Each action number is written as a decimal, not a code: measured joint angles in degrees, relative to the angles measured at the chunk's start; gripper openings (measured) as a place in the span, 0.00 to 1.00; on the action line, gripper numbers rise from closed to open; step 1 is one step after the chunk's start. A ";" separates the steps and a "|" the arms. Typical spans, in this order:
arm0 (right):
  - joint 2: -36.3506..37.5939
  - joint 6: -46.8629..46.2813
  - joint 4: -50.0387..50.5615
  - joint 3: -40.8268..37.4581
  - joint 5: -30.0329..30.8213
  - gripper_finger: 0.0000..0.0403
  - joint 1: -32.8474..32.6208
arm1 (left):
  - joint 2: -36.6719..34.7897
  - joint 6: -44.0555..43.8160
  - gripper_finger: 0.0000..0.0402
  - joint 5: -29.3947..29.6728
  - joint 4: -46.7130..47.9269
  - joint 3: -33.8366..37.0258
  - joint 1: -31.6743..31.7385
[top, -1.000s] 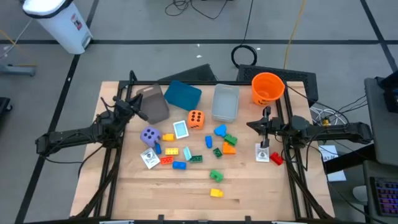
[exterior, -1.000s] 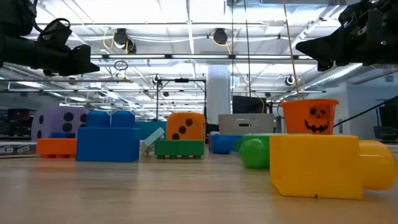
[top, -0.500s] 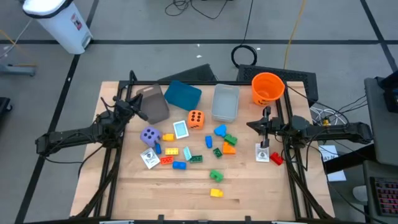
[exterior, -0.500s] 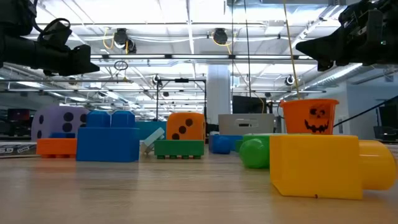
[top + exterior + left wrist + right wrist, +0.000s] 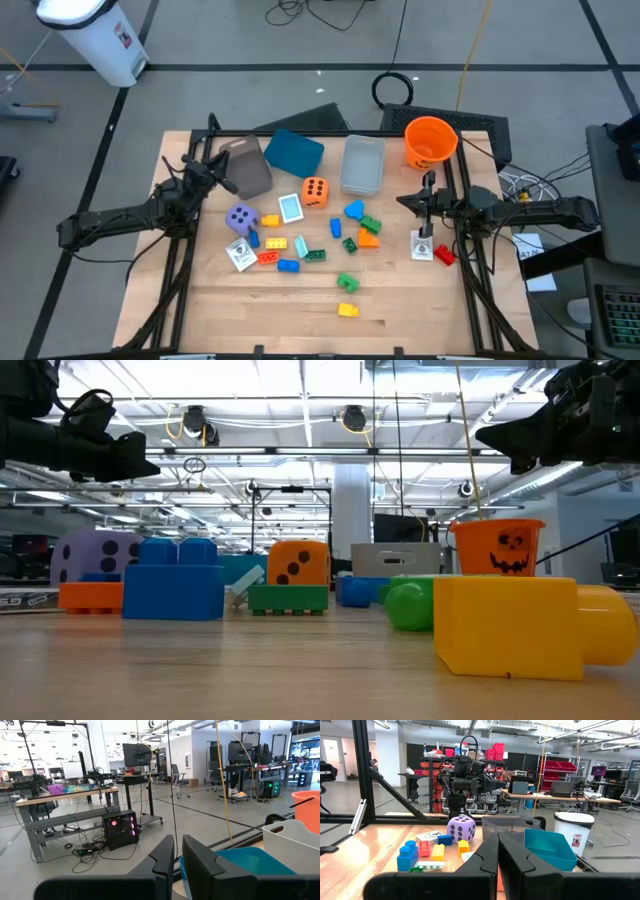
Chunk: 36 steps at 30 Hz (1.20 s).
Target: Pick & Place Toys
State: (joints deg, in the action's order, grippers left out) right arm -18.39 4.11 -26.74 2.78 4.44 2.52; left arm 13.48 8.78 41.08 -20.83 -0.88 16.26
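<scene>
No legible text — none anywhere

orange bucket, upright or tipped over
Upright. In the low view the orange bucket stands on its base, its printed face the right way up, and the high view looks straight down into its round open mouth.

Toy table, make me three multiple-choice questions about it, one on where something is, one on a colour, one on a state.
1. Where is the orange bucket?
A. far right corner of the table
B. near left corner
C. table centre

2. What colour is the die beside the card with the teal frame?
A. green
B. orange
C. white

3. How is the right gripper?
A. open, empty
B. shut on a brick
C. shut, empty

Answers:
1 A: the high view shows it at the far right.
2 B: the orange die sits beside that card.
3 C: the fingers meet with nothing between.
</scene>
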 joint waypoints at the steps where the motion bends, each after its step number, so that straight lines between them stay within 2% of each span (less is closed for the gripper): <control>1: 0.00 0.00 0.00 0.00 -0.01 0.01 0.00 | 0.02 -0.01 0.12 0.00 -0.01 0.00 0.01; 27: 0.00 -0.97 -0.01 0.00 -0.01 0.01 0.00 | 0.01 0.00 0.12 0.00 0.01 0.00 0.01; 31: 0.00 -6.06 0.00 -0.01 -0.01 0.01 0.00 | 0.02 0.00 0.12 0.00 -0.01 0.02 0.00; 36: 0.00 -18.74 -0.02 0.00 -0.01 0.01 0.00 | 0.00 0.00 0.12 0.00 -0.01 0.00 -0.01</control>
State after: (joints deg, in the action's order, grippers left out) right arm -18.39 -14.62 -26.76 2.78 4.43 2.52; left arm 13.48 8.78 41.08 -20.84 -0.88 16.26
